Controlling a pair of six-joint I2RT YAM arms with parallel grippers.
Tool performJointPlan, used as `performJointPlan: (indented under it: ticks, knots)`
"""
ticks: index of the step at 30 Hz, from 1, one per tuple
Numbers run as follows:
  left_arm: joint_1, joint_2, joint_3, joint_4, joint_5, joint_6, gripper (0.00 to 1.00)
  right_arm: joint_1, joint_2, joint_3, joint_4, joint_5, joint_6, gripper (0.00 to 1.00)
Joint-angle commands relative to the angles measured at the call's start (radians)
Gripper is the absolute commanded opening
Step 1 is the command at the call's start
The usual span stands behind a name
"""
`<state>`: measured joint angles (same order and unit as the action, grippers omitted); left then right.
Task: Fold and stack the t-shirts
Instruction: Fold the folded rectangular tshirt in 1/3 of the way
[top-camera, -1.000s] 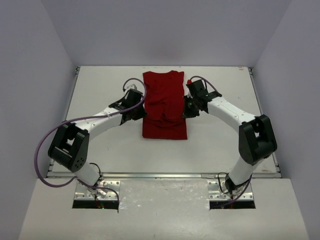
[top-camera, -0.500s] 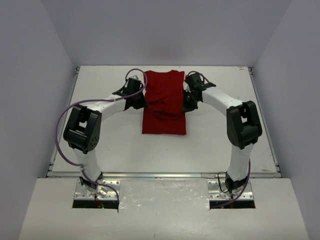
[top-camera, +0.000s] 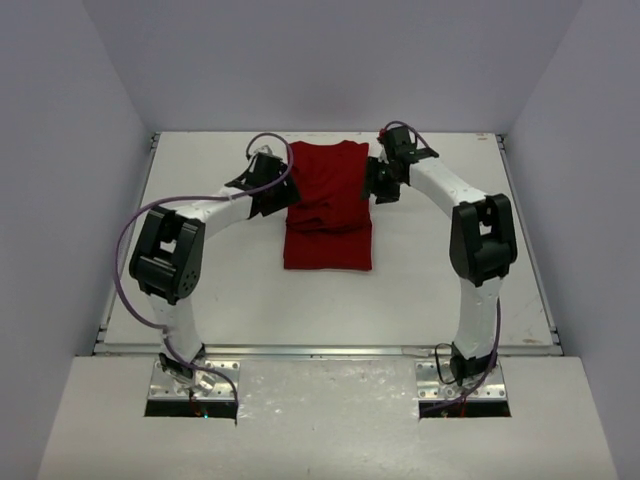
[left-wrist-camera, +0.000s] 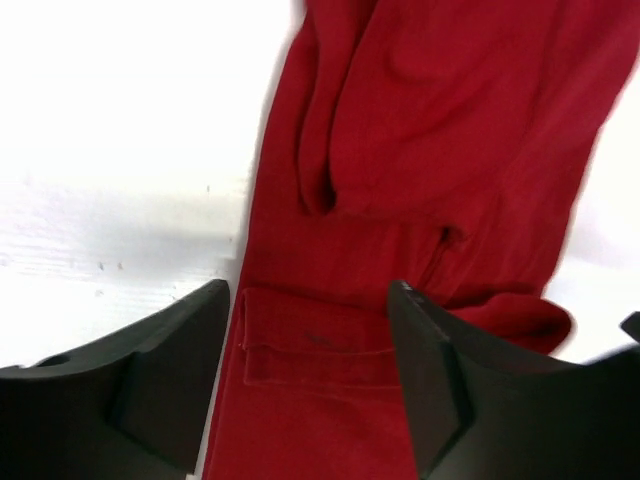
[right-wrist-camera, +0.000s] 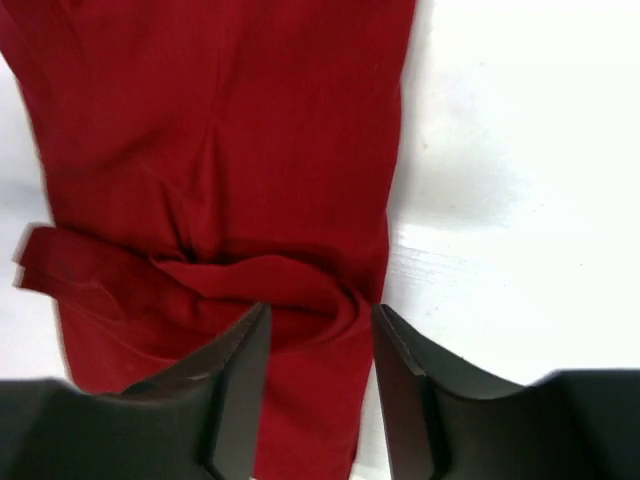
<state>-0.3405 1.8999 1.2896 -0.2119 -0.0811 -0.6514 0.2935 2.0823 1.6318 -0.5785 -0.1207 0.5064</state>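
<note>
A dark red t-shirt (top-camera: 328, 250) lies at the middle back of the white table (top-camera: 200, 290), part of it folded over itself with a rumpled ridge across the middle. My left gripper (top-camera: 279, 198) hangs over the shirt's left edge and my right gripper (top-camera: 377, 187) over its right edge. In the left wrist view the left gripper (left-wrist-camera: 308, 300) is open above a flat hem of the t-shirt (left-wrist-camera: 440, 130), pinching nothing. The right wrist view shows the right gripper (right-wrist-camera: 320, 320) open over a rolled fold of the t-shirt (right-wrist-camera: 220, 120), with no cloth held.
Grey walls stand on three sides of the table. Purple cables (top-camera: 125, 250) loop off the left arm. Bare white table (right-wrist-camera: 520, 150) lies to the left, right and near side of the shirt.
Both grippers moved toward the far end of the shirt, then went from shut to open and let go of the cloth. The folded layer now rests on the shirt.
</note>
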Motion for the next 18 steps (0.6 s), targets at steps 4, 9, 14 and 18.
performJointPlan:
  ticks: [4,9,14,18]
  knots:
    - [-0.049,-0.306,-0.128,0.16,-0.211,0.038,0.83,-0.001,-0.198,-0.116,0.196,-0.086,-0.003,0.51]
    - [-0.214,-0.357,-0.219,-0.05,-0.37,-0.072,0.7,0.117,-0.275,-0.37,0.311,-0.001,0.024,0.28]
    - [-0.296,-0.302,-0.248,-0.099,-0.325,-0.158,0.31,0.174,-0.255,-0.412,0.328,0.072,0.089,0.21]
    - [-0.328,-0.272,-0.266,-0.098,-0.326,-0.192,0.31,0.182,-0.18,-0.356,0.302,0.073,0.106,0.2]
